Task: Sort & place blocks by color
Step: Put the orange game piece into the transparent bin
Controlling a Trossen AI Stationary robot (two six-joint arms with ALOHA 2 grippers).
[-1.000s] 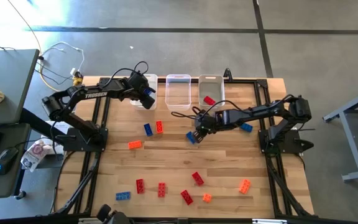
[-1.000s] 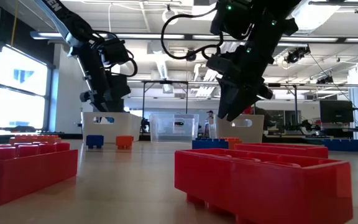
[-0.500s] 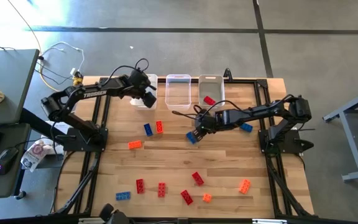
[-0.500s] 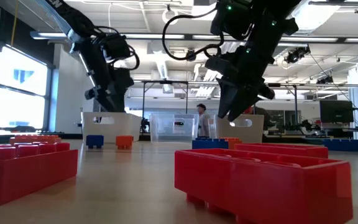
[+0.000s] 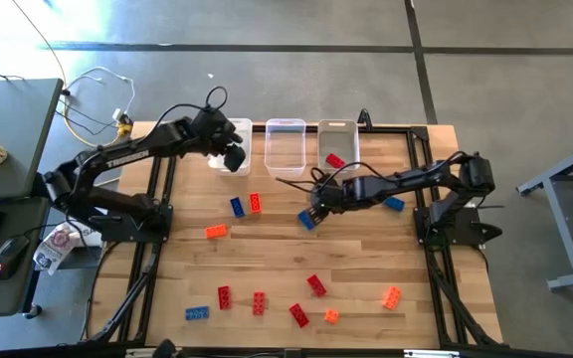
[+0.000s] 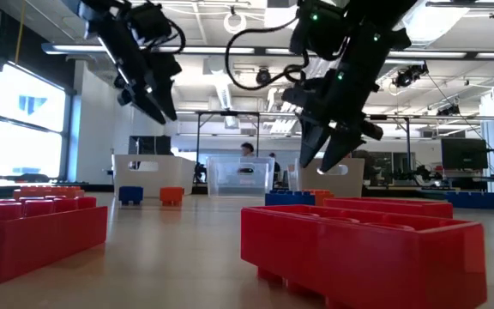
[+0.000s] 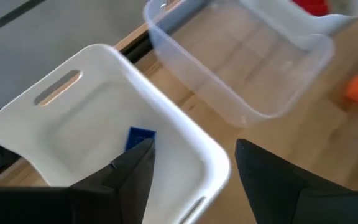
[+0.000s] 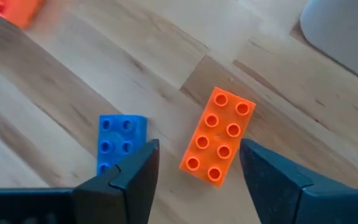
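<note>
My left gripper (image 5: 231, 156) is open and empty above the white left bin (image 7: 73, 118), where a blue brick (image 7: 140, 135) lies on the floor. My right gripper (image 5: 315, 208) is open and held above the table. In the right wrist view (image 8: 197, 158) an orange brick (image 8: 218, 144) lies flat on the wood between its fingers, and a blue brick (image 8: 118, 143) lies flat by one finger. The same blue brick shows in the high view (image 5: 306, 220). Another blue brick (image 5: 237, 207) and an orange one (image 5: 255, 203) lie left of it.
A clear middle bin (image 5: 286, 146) and a right bin (image 5: 339, 134) holding a red brick (image 5: 335, 160) stand at the far edge. A blue brick (image 5: 394, 204) lies by the right arm and an orange one (image 5: 215, 231) at the left. Several red, orange and blue bricks lie near the front edge (image 5: 298, 315).
My left gripper has gone up, well clear of the left bin, staying over it. My right gripper has stayed over the blue and orange bricks.
</note>
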